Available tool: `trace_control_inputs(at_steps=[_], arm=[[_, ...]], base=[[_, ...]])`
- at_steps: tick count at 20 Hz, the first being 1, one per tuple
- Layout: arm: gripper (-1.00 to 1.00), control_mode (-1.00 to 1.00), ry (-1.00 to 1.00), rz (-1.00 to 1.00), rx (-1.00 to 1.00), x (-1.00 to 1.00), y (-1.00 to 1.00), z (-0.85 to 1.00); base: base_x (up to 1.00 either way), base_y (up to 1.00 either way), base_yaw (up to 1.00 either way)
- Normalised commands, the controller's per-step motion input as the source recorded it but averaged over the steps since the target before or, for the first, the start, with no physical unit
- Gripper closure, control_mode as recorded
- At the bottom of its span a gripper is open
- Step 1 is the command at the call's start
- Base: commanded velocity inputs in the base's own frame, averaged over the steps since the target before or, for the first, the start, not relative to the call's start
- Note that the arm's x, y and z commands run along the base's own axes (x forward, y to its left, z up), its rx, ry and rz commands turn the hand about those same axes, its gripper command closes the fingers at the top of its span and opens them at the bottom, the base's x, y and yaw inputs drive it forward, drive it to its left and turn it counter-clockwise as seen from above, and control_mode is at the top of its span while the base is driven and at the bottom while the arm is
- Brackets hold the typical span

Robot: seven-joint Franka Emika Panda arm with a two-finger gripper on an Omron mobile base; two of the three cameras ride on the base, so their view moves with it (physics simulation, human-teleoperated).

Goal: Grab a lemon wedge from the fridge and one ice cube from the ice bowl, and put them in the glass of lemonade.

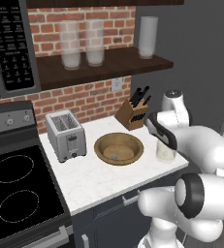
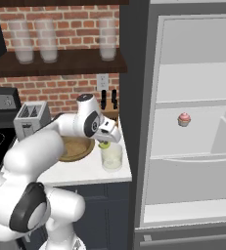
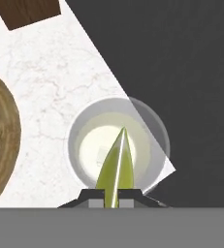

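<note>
You've got the gripper [image 3: 114, 193] pinched shut on the lemon wedge [image 3: 116, 164], hung tip-down right over the glass of lemonade [image 3: 118, 145] by the counter edge so a release should drop it straight in.

Red brick wall [image 1: 87, 99] runs across the back, with a white outlet [image 1: 116, 84] set in it at twelve o'clock from the white marble worktop [image 1: 99, 179]. Above, a dark wooden shelf [image 1: 104, 65] carries three frosted glasses [image 1: 70, 44]. A silver toaster [image 1: 65, 134] sits at nine o'clock on the worktop, a wooden knife block [image 1: 133, 114] up at one o'clock. Off to the left, a black glass-top stove [image 1: 16, 189] with grey knobs [image 1: 9, 122], and a black microwave [image 1: 9, 46] overhead. Dark blue cabinets [image 1: 108, 213] run below.
</note>
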Motion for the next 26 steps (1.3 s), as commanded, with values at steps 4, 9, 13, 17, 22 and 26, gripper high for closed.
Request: trace_control_inputs(at_steps=[4,9,13,17,22,26], arm=[[1.00,-1.00,0.00,0.00,0.00,0.19,0.00,0.00],[1.00,-1.00,0.00,0.00,0.00,0.29,-0.01,0.00],[1.00,-1.00,0.00,0.00,0.00,0.23,-0.09,-0.07],[1.00,-1.00,0.00,0.00,0.04,0.02,-0.13,-0.32],[1.00,-1.00,0.00,0.00,0.01,-0.10,-0.04,-0.05],[1.00,-1.00,0.00,0.00,0.00,0.00,0.00,0.00]], base=[[0.00,0.00,0.00],[0.00,0.00,0.00],[0.00,0.00,0.00],[0.00,0.00,0.00],[0.00,0.00,0.00],[0.00,0.00,0.00]])
